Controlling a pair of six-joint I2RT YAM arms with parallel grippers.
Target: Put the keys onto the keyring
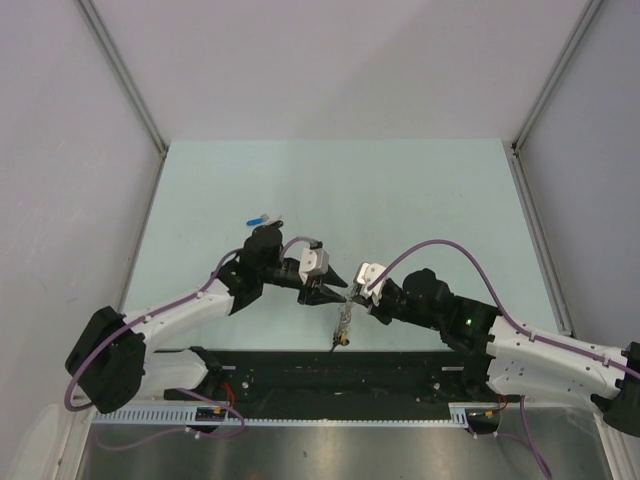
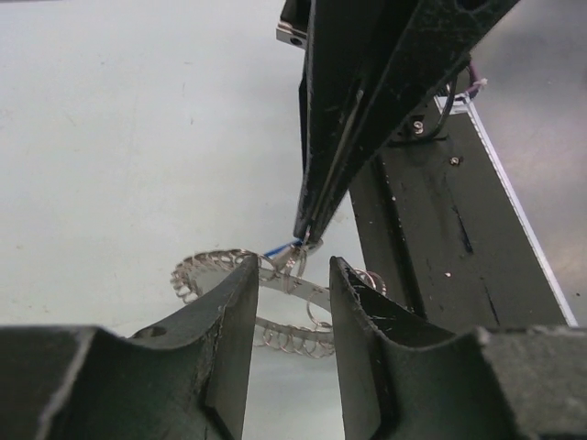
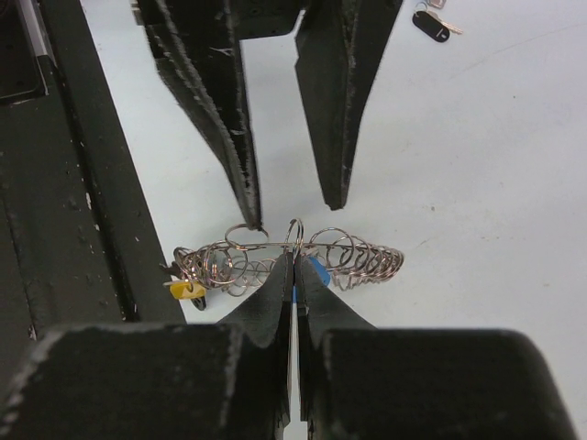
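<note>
The right gripper [image 3: 293, 262] is pressed fully together. Its two black tips pinch the fringe of the large flat silver-grey metal keyring [image 3: 362, 260], which is edged all round with small wire loops, and one loop stands up just above the tips. I judge that it serves as the vise here, steadying the ring so that its loops face the other arm.

A small blue plastic key head [image 3: 318, 272] sits right against those tips (whether it is inside the pinch or only hanging beside it, I cannot tell).

Facing it, the left gripper [image 3: 292, 211] is spread partway with nothing between its fingers. One fingertip [image 3: 249, 218] is at a loop on the ring's rim, perhaps touching it. This looks more like working a loop than grasping anything.

At the end of the ring nearest the black mounting rail [image 3: 83, 229], a tiny yellow-headed key [image 3: 187, 290] dangles from the fringe, so that one at least appears to be on.

Farther out, a black-headed key [image 3: 431, 25] lies loose on the pale green table [image 1: 420, 190], well apart from the ring. What looks like a blue-headed key [image 1: 260, 218] lies beyond the left arm. Neither of these is threaded yet, so the task seems to be only partly done.
</note>
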